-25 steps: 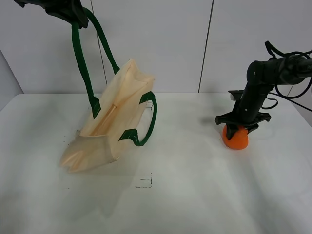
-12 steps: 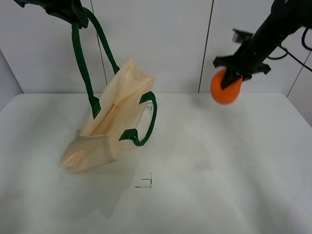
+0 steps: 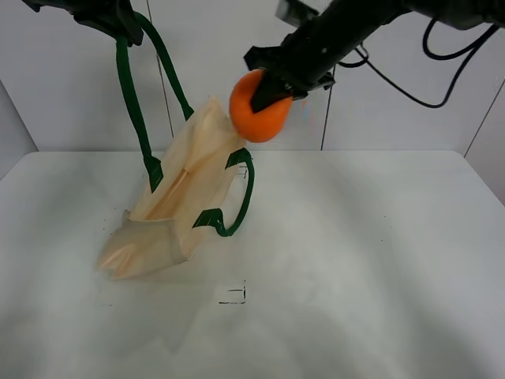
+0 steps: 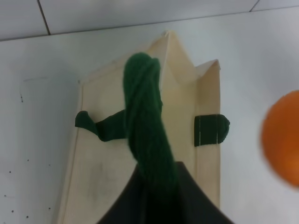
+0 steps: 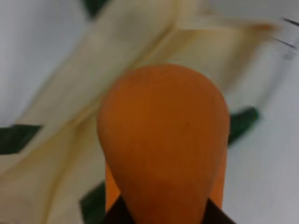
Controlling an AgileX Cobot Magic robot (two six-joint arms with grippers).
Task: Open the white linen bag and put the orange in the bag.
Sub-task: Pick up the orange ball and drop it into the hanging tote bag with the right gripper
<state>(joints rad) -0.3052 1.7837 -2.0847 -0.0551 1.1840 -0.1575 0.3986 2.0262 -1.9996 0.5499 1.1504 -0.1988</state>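
The white linen bag [image 3: 183, 193] hangs tilted from one dark green handle [image 3: 130, 95], its lower end resting on the table. My left gripper [image 3: 118, 24] is shut on that handle high at the top left. The bag's mouth [image 4: 187, 98] is open; the second handle [image 3: 237, 197] hangs loose. My right gripper [image 3: 272, 87] is shut on the orange [image 3: 259, 106] and holds it in the air just above the right edge of the bag's mouth. The orange fills the right wrist view [image 5: 163, 135], with the bag [image 5: 70, 140] below, and shows blurred in the left wrist view [image 4: 282, 137].
The white table [image 3: 355, 260] stretches to the right and front of the bag. A small black mark [image 3: 234, 295] is on it near the middle. White wall panels stand behind.
My right gripper lifted the orange off the table at the right and carried it up and leftward to the bag's mouth. The left gripper and the bag have not moved.
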